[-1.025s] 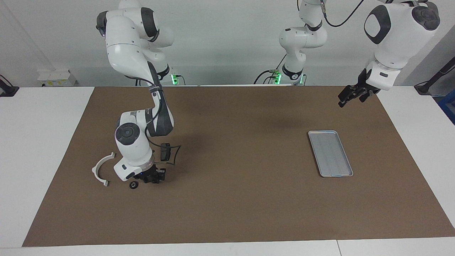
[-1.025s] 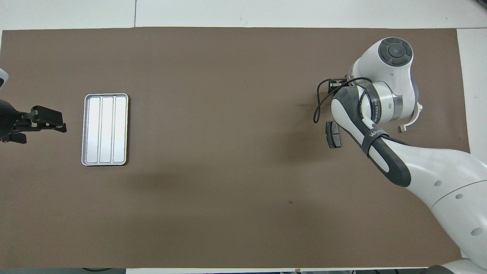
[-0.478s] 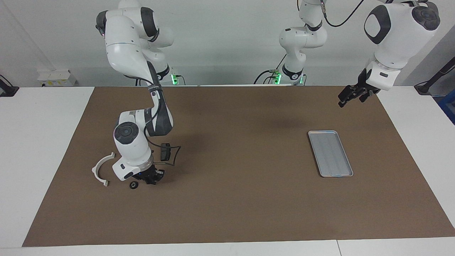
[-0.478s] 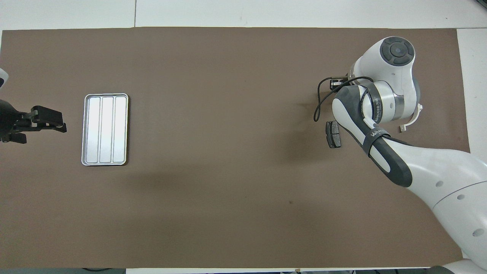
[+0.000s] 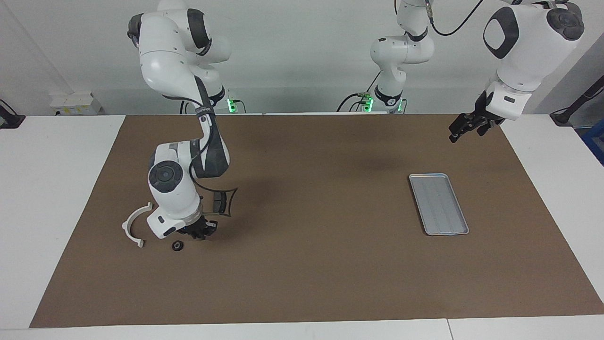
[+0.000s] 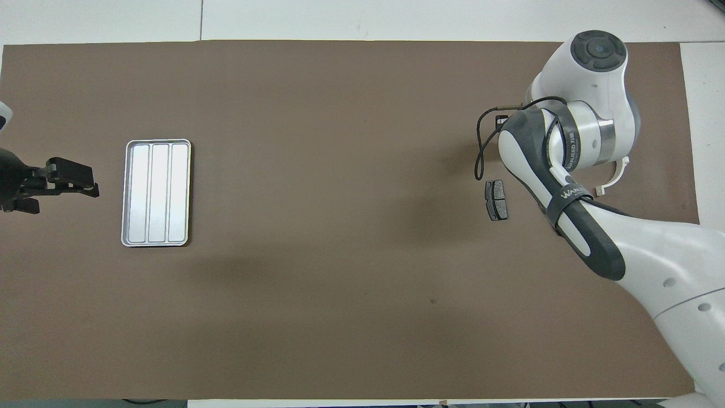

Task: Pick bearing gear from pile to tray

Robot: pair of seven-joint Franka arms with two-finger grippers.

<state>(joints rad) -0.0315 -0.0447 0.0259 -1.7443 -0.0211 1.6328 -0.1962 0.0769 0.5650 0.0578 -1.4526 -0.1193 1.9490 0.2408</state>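
1. facing view: right gripper [image 5: 202,233] pinched closed low over the pile [image 5: 177,222] near the mat's right-arm end, possibly holding a bearing gear; cannot confirm.
2. left gripper [image 5: 465,127] waits, spread wide.
3. next: carry it to the tray [image 5: 438,203].

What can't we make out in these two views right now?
- Right gripper: shut over the pile; whether it holds a part is too small to tell in the facing view. Overhead, its own arm hides it.
- Small black round piece: covered by that arm overhead.
- White half-ring bracket: mostly under the arm overhead.
- Left gripper: waits open beside the tray.
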